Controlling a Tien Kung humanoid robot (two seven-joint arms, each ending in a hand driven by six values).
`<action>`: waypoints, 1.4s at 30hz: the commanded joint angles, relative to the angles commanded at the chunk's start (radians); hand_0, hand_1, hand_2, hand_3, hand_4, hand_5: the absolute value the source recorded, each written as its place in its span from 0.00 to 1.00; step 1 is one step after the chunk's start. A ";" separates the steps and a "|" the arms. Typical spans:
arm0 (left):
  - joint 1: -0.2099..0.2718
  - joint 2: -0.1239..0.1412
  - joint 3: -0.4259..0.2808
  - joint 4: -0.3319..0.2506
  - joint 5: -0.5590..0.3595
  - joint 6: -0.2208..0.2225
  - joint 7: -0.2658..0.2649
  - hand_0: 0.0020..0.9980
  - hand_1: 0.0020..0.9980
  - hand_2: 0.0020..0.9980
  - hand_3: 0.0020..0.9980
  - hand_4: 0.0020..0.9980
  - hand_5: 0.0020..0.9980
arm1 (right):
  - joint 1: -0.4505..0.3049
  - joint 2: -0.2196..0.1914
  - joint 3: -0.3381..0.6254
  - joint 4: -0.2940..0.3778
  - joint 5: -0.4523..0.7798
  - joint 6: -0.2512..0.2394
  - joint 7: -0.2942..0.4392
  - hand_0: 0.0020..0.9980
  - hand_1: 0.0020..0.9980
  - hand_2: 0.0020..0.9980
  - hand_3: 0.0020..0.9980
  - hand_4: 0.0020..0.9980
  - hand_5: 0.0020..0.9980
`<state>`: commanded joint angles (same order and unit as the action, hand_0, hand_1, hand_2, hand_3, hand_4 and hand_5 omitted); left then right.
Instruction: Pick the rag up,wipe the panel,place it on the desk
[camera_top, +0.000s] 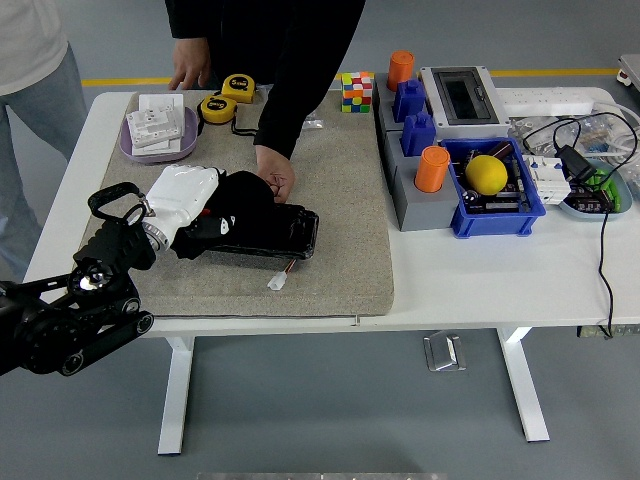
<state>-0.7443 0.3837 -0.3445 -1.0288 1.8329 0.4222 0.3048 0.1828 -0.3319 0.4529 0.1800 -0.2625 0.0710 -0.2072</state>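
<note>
Rag (245, 195) on panel (270, 232); panel on mat (340, 200).

White table (470, 290) carries a grey felt mat (345, 215) covering its left half. Right of mat: grey block (405, 195), blue bin (500, 215), grey box (460, 95), power strip (545, 100), cables (600, 240). Far left edge: two tape measures (228, 97) and purple tray (158, 143) overlapping the mat.

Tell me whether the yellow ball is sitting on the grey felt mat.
No. The yellow ball lies inside the blue plastic bin right of the grey felt mat.
</note>
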 joint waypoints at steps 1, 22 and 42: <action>0.002 0.002 -0.002 0.000 0.001 0.000 0.000 0.31 0.26 0.33 0.55 0.50 0.14 | 0.000 0.000 -0.002 0.000 0.003 0.000 0.001 0.79 0.70 0.72 0.67 1.00 0.51; 0.035 0.055 -0.082 0.029 0.016 0.001 -0.002 0.31 0.26 0.33 0.55 0.50 0.14 | -0.002 0.002 0.001 0.000 0.010 0.000 0.003 0.79 0.69 0.72 0.67 1.00 0.51; 0.084 0.096 -0.157 0.058 0.028 0.004 -0.009 0.31 0.26 0.33 0.55 0.50 0.14 | -0.004 0.006 -0.012 0.000 0.028 0.001 0.006 0.79 0.69 0.72 0.67 1.00 0.51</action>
<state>-0.6599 0.4794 -0.5015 -0.9710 1.8606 0.4266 0.2963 0.1784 -0.3261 0.4409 0.1800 -0.2341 0.0716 -0.2010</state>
